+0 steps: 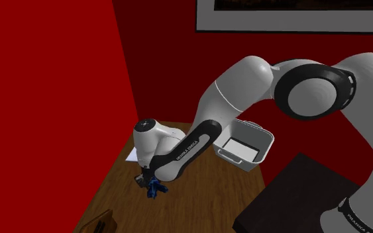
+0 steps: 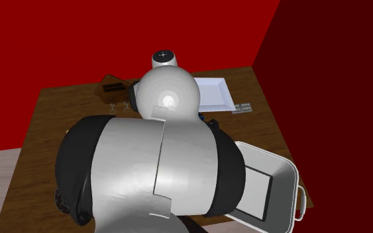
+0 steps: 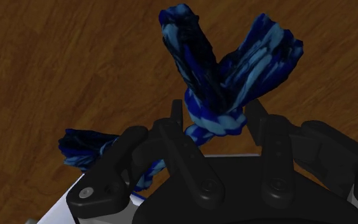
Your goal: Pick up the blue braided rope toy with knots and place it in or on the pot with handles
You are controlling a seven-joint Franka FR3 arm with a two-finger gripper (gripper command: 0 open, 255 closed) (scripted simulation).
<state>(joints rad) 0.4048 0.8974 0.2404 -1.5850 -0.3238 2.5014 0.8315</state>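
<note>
The blue braided rope toy (image 3: 234,70) lies on the brown wooden table (image 1: 198,198). Its frayed ends fan out past my fingertips, and another knotted end trails off beside the hand. My black gripper (image 3: 217,124) is shut on the toy's middle knot, with one finger (image 3: 179,127) pressed on each side. In the shoulder view the gripper (image 1: 149,180) is low over the table with the toy (image 1: 156,190) under it. The pot with handles (image 1: 266,142), a grey rectangular pan, stands on the table to the shoulder view's right of the toy. The same pot (image 2: 285,173) sits beside the arm in the second exterior view.
A white flat tray (image 2: 216,93) and a small grey strip (image 2: 243,108) lie near the red back wall. A brown box-like object (image 2: 112,87) sits at the table's far corner. The dark stand (image 1: 297,198) borders the table.
</note>
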